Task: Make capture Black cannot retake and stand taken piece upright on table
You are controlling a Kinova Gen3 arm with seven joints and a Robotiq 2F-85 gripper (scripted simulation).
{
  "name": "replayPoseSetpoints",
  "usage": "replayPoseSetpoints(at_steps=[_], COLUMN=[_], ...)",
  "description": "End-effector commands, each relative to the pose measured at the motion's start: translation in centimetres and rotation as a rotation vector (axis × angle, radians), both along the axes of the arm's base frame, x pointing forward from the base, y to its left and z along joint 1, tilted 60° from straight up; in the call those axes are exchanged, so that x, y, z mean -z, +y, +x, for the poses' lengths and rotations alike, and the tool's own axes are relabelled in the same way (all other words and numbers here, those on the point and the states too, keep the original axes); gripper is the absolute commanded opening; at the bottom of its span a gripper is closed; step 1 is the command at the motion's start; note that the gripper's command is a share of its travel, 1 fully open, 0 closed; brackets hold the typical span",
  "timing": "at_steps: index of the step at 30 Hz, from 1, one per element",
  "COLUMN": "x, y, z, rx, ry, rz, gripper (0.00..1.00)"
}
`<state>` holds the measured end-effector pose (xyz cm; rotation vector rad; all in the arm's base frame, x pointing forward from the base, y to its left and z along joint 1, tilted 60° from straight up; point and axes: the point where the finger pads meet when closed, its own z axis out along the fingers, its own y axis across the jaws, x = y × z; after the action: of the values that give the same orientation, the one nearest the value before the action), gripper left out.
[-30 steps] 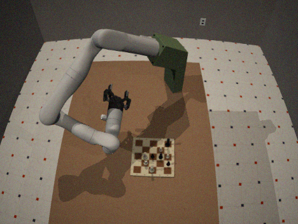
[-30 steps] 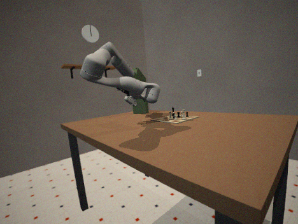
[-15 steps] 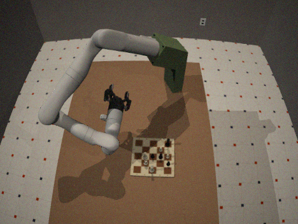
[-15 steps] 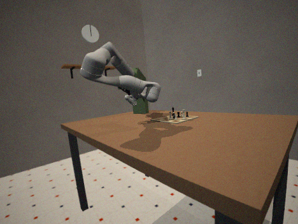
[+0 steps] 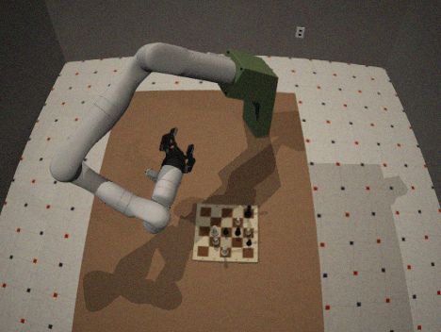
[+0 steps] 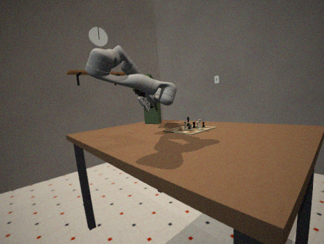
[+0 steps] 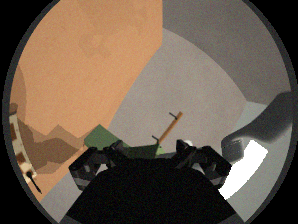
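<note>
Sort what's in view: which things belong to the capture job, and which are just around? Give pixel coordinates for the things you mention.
Part of the job:
- chessboard (image 5: 200,241) (image 7: 17,145)
- black and white chess pieces standing on it
- gripper (image 5: 183,141) (image 7: 149,146), open
- table (image 5: 264,292) (image 6: 242,156), where the taken piece goes

Just around:
- wall shelf (image 6: 100,73) (image 7: 170,129)
- round wall clock (image 6: 98,37)
- wall outlet (image 5: 300,32) (image 6: 217,80)

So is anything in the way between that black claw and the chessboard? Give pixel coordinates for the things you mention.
Nothing visible stands on the table between the open black two-fingered gripper (image 5: 180,144) and the checkered brown-and-cream chessboard (image 5: 196,236). The gripper points away from the board, though.
</note>
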<state>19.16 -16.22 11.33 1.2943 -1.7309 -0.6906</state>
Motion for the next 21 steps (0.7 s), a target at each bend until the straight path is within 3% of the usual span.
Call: replayPoseSetpoints(at_steps=[1,6,18,21], x=[-0.2,-0.1,-0.1,-0.1], y=[0.5,2.1,2.1,2.4], z=[1.1,3.6,3.4,4.0], rx=[0.013,0.111,0.101,0.122], ry=[-0.046,-0.16,-0.155,-0.182], rz=[-0.044,-0.19,-0.176,-0.203], gripper=[1.0,1.0,1.0,1.0])
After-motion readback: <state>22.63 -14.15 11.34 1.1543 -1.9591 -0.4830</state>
